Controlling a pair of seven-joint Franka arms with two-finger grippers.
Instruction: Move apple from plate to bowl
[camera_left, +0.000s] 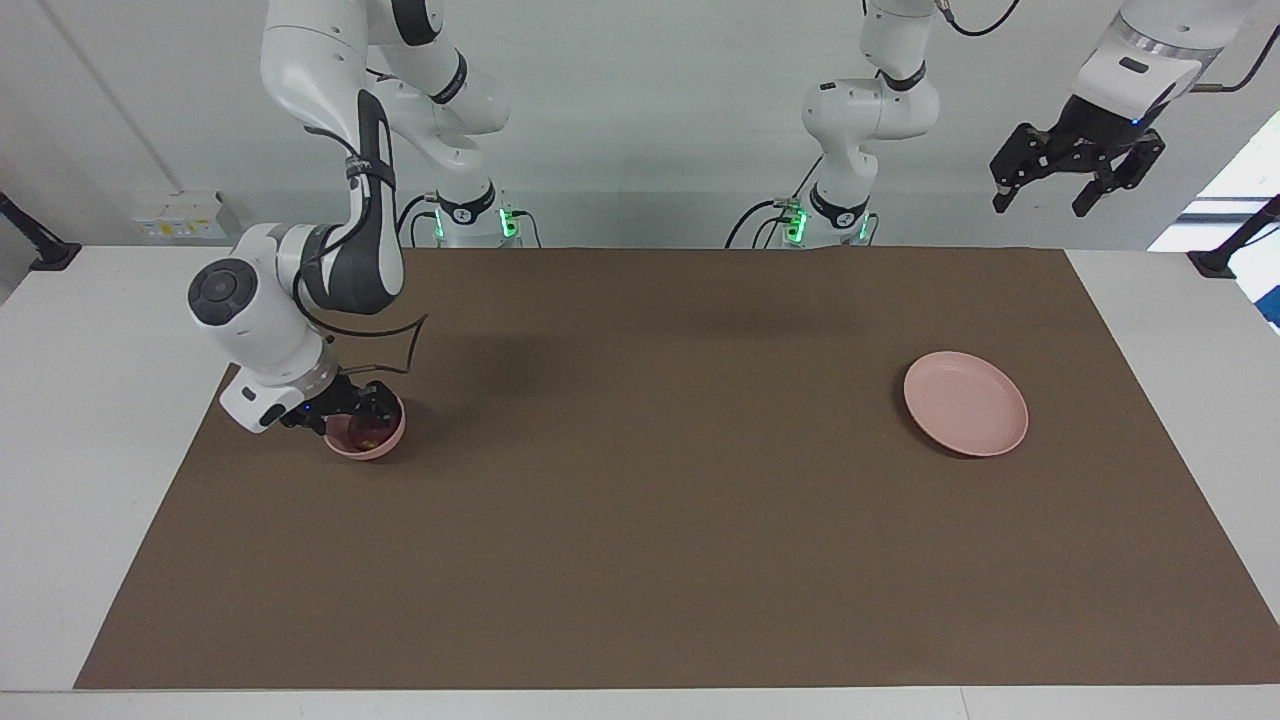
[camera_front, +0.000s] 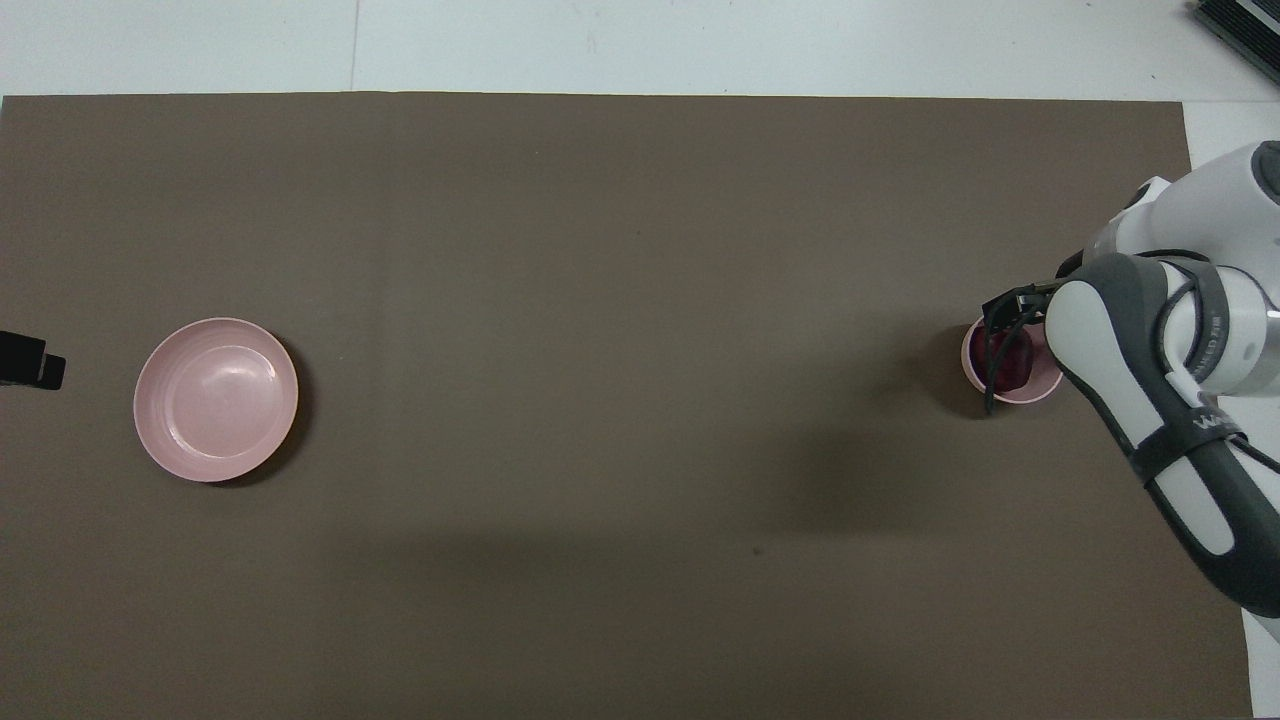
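Note:
The small dark red apple (camera_left: 365, 432) lies inside the small deep pink bowl (camera_left: 392, 438) toward the right arm's end of the table. It also shows in the overhead view (camera_front: 1012, 362), in the bowl (camera_front: 1040, 393). My right gripper (camera_left: 362, 410) is down at the bowl's rim, right over the apple; it also shows from above (camera_front: 1004, 318). The flat pink plate (camera_left: 965, 403) lies bare toward the left arm's end (camera_front: 216, 398). My left gripper (camera_left: 1075, 185) waits open and empty, raised high past the plate's end of the mat.
A brown mat (camera_left: 640, 550) covers most of the white table. The right arm's elbow and forearm (camera_front: 1170, 400) hang over the mat's edge beside the bowl. A tip of the left gripper (camera_front: 35, 365) shows at the overhead view's edge beside the plate.

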